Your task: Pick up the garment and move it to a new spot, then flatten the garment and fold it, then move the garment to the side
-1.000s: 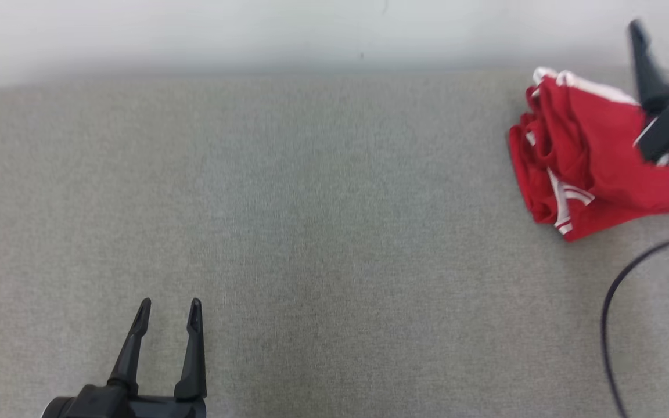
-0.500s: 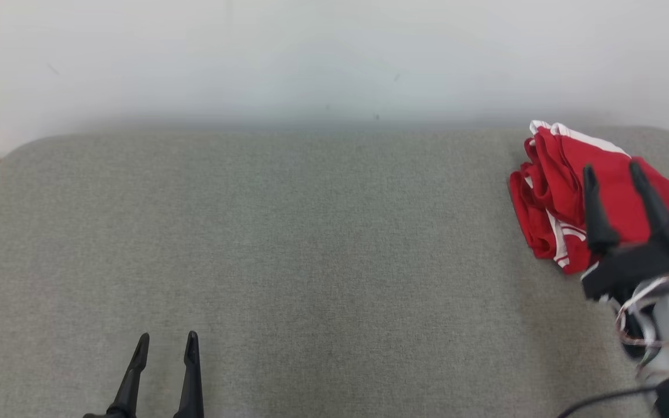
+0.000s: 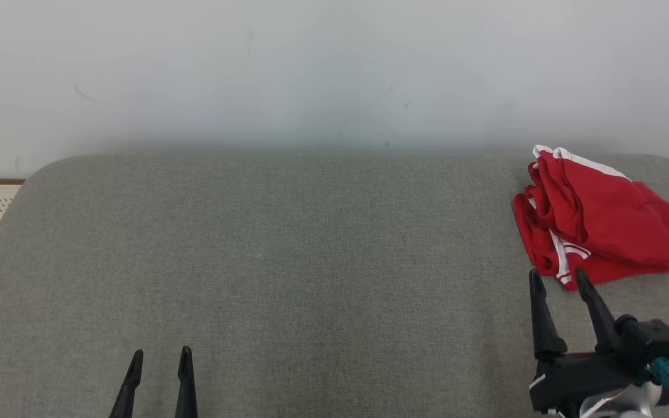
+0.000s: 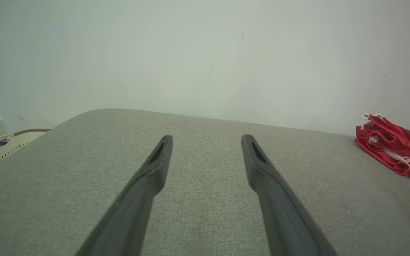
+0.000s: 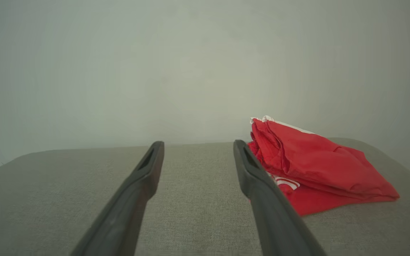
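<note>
Garment (image 3: 599, 223): red with white trim, lying in a compact folded bundle at the far right corner of the grey cushion (image 3: 311, 261), close to the wall (image 3: 334, 69). All of it rests on the cushion. The near hem lies flat, while the left side shows several stacked, slightly loose folds.

Right gripper (image 3: 557, 274): its 2 fingers are spread wide with nothing between them. They point at the near left corner of the garment and stand well above the cushion, back from the garment on its near side. The outer fingertip does not touch the cloth. The right wrist view suggests the finger passes in front of the hem without pinching it.

Left gripper (image 3: 161, 352): low at the near left and well apart from the garment, fingers parted and empty.

Assessment: the fold appears made and the garment appears set to the side, so the task reads as at or near its end.

Recommendation for this step:
- Move the right arm straight back along the line of its fingers, not sideways, so the outer finger cannot catch the hem and drag the loose left folds open.
- Keep the fingers apart and lifted off the cushion.
- Do not nudge the bundle rightward, because it already sits near the rounded corner.
- Keep the left arm out of this step.
</note>
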Available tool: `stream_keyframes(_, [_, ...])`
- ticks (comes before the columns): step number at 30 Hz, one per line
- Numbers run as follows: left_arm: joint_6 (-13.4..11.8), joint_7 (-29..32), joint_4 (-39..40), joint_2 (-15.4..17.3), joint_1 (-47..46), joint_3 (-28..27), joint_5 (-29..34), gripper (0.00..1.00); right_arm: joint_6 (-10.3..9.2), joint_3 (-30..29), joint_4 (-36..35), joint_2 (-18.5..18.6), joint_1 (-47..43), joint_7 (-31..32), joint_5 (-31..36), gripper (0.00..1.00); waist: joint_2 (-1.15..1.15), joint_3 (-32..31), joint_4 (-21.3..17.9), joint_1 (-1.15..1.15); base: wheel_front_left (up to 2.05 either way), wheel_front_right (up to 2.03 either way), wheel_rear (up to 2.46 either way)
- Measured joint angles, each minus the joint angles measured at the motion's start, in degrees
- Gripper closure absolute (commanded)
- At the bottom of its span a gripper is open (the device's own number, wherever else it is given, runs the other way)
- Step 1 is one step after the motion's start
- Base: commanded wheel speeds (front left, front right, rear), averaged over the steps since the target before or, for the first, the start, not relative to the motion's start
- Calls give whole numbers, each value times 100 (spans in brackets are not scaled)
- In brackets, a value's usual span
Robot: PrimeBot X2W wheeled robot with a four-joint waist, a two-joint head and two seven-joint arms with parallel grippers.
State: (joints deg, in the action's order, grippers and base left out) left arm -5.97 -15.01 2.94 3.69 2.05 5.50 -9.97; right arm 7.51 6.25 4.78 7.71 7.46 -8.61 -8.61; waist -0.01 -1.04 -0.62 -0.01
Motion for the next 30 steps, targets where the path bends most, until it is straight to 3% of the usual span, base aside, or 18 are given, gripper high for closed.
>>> stream_keyframes(13, [-26, -1, 66, -26, 144, -15, 16, 0, 1, -146, -750, -364, -1061, 189, 194, 0, 1, -112, -79, 1, 0, 0, 0])
stream_keyframes(30, [-116, 134, -107, 8, 160, 11, -71, 0, 0, -76, -828, -431, -1277, 419, 270, 0, 0, -271, -149, 1, 0, 0, 0])
